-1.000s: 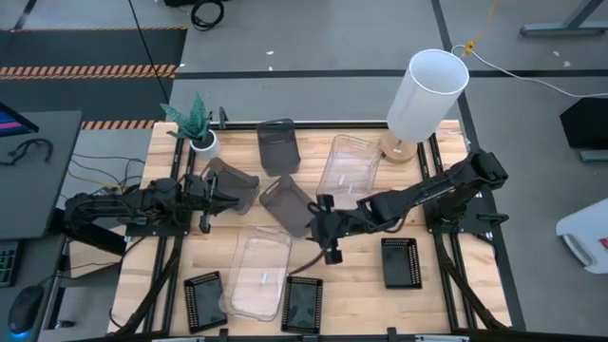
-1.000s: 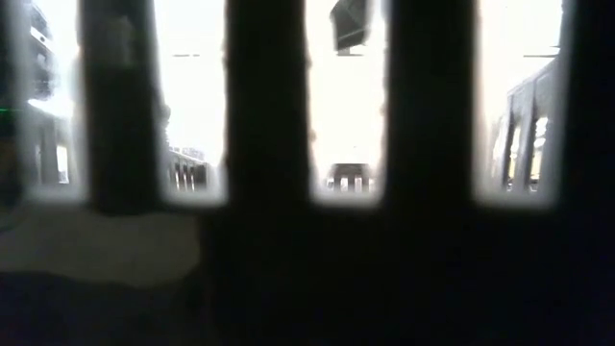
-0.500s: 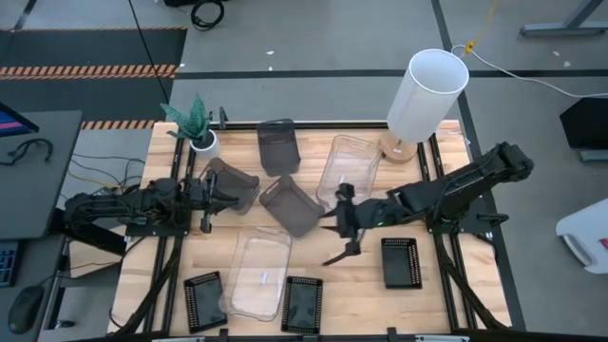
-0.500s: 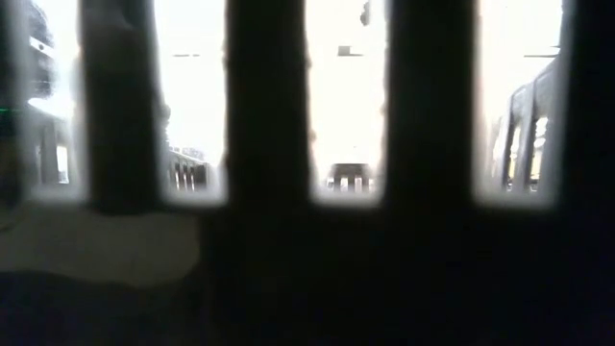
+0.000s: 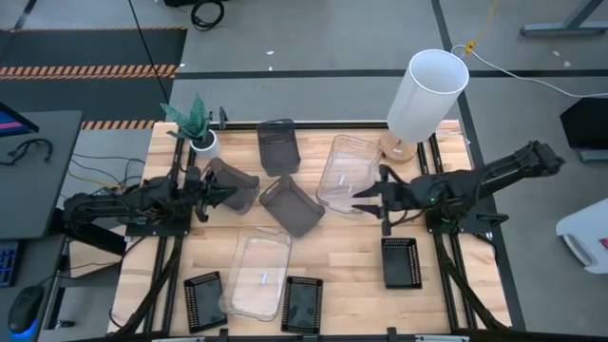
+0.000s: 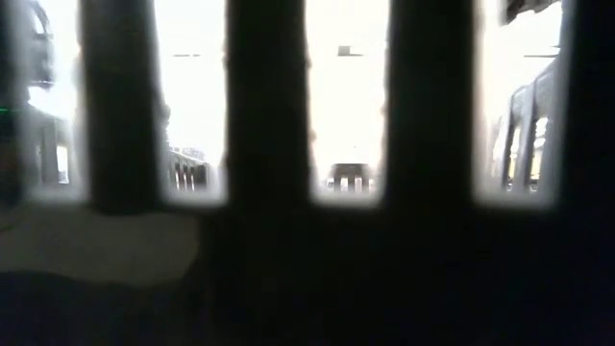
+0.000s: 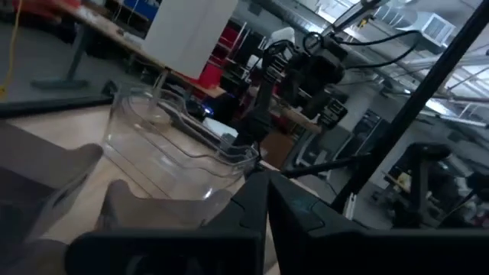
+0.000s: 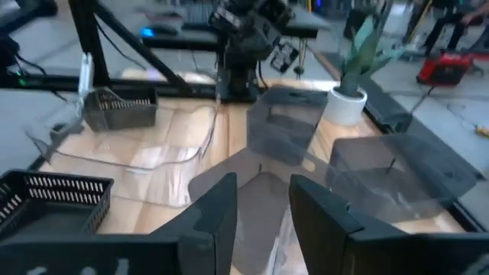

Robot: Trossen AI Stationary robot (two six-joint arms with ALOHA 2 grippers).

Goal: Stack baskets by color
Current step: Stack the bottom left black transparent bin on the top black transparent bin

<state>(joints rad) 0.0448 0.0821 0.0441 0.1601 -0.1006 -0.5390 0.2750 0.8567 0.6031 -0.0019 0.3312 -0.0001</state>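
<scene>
The wooden counter (image 5: pixel 351 266) is carrying three smoky grey baskets, two clear ones and three flat black perforated ones.

Left hand (image 5: pixel 205 193) is raised at the counter's left side, fingers closed together, right at the rim of the left smoky grey basket (image 5: pixel 237 187); whether it is pinching that rim cannot be told.

Right hand (image 5: pixel 372 201) is hovering with fingers (image 8: pixel 210 221) spread apart and nothing between them, just beside the near end of the rear clear basket (image 5: pixel 344 171).

A second grey basket (image 5: pixel 293 205) is lying tilted at centre, a third (image 5: pixel 277 144) at the far edge. The front clear basket (image 5: pixel 258 275) is sitting between two black perforated baskets (image 5: pixel 204 300) and (image 5: pixel 303 303); the third black basket (image 5: pixel 401 261) is sitting near the right hand.

The low view is blocked by dark bars.
</scene>
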